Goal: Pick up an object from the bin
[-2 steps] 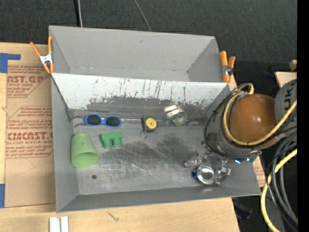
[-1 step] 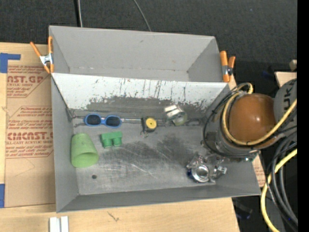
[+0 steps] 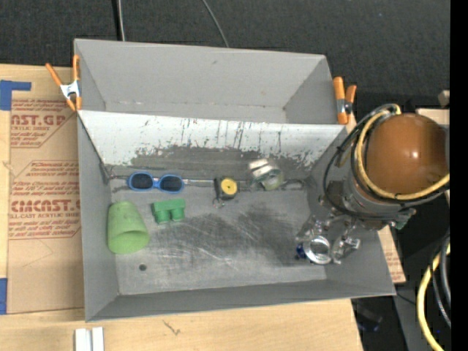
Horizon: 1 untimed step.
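Scratched, streaked grey bin — gripper low in its right corner, grip unclear.

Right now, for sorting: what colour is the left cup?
The cup is light green, camera view.

The flat brown cardboard sheet left of the grey metal bin bears red print: "CAST.G", cut off at the bin's edge, and lower "LL-CAST ACRYLIC SHEET". The smaller lines are unreadable.
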### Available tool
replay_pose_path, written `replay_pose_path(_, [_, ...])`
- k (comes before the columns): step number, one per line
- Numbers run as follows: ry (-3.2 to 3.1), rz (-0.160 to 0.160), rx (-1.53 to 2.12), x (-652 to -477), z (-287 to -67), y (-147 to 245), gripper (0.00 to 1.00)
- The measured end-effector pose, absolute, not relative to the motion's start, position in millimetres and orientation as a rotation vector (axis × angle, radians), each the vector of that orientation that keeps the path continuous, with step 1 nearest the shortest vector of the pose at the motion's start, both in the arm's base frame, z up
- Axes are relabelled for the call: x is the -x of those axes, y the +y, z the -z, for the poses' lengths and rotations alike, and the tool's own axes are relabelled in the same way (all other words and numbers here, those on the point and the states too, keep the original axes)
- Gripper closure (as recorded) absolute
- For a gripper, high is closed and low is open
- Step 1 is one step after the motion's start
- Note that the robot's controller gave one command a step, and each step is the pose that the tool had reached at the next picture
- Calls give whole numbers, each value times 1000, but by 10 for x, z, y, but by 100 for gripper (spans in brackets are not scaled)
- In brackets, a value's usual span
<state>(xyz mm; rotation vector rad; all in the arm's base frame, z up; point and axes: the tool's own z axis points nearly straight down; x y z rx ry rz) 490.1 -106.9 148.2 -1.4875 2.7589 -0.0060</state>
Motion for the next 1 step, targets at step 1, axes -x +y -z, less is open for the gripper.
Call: replay_pose_path(1, [2763, 1, 1488, -4912, -1732, -1054, 100])
